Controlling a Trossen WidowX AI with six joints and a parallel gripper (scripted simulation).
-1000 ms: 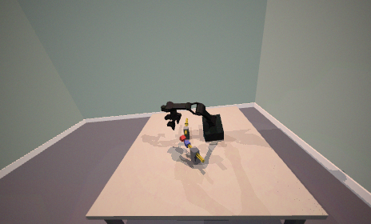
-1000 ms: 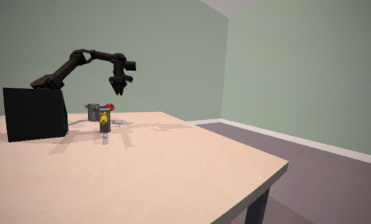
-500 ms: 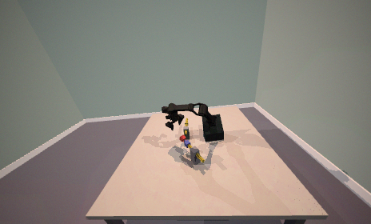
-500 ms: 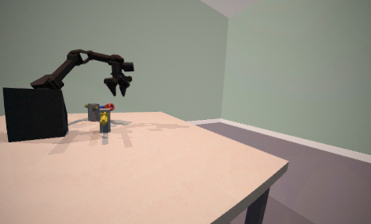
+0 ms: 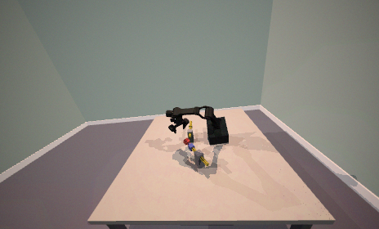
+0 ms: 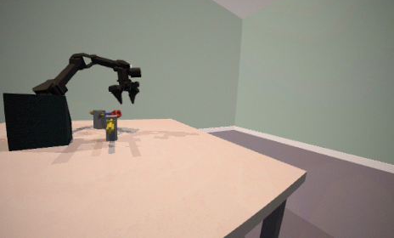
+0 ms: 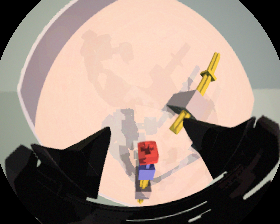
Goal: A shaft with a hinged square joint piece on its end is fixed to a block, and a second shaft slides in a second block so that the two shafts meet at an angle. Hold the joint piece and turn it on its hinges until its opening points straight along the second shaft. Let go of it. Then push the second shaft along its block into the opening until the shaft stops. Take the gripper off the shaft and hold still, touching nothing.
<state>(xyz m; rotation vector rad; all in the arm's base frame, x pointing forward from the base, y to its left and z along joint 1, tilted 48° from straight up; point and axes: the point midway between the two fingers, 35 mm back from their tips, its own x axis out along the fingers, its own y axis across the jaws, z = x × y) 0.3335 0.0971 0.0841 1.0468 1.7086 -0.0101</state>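
Red joint piece (image 7: 148, 152) atop upright-running shaft; second shaft (image 7: 199, 92) runs diagonal; hand (image 7: 151, 141) apart, empty.

My claw (image 5: 175, 127) hangs spread wide over the table (image 5: 253, 188), holding nothing, just left of the far shaft (image 5: 190, 124). The red joint (image 5: 186, 141) sits below it, the near block (image 5: 198, 158) closer in, my black base (image 5: 218, 132) to the right

A slim matte-black jointed arm (image 6: 81, 65) on a boxy black base (image 6: 25, 132), with pointed black fingers (image 6: 115, 93).
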